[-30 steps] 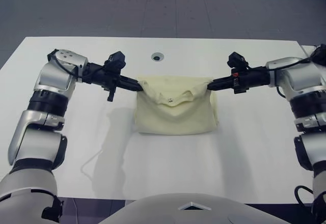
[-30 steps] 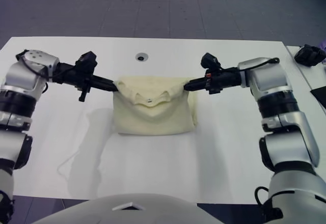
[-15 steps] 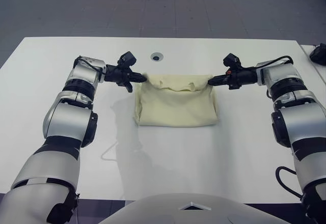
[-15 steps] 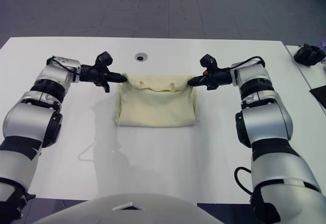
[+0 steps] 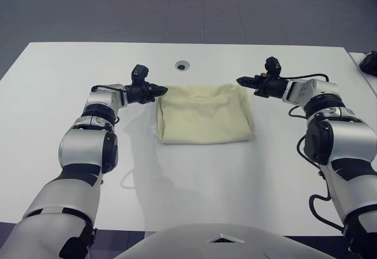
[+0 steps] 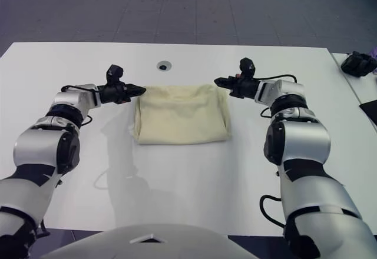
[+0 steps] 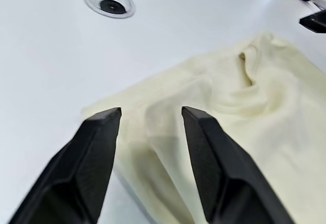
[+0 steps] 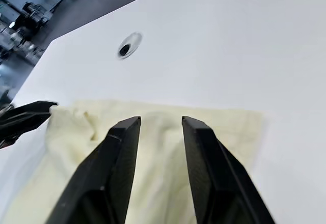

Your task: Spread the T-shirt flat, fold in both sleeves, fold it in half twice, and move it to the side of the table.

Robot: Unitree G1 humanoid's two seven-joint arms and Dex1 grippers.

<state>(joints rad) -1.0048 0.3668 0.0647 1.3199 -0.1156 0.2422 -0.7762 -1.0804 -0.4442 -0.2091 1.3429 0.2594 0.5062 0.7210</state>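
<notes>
A: What is carrying everything?

B: A wide white rectangular counter (image 5: 194,182) is taking up most of the head views. A pale yellow fabric T-shirt (image 5: 204,115), folded into a neat rectangle, is lying flat near the middle of it, a little toward the far edge.

A: And the arms?

B: The black two-fingered left gripper (image 5: 160,91) is sitting just at the far left corner of the T-shirt. Its fingers (image 7: 97,147) are standing apart, with the cloth showing between them and nothing pinched. The matching black right gripper (image 5: 240,81) is hanging just beside the far right corner, also spread and holding nothing.

A: Are they touching the cloth?

B: The right one is not, it is just above it. For the left one I cannot tell.

A: Anything smaller?

B: A small round metal-rimmed cable hole (image 5: 182,65) is sitting beyond the T-shirt, near the counter's far edge.
</notes>
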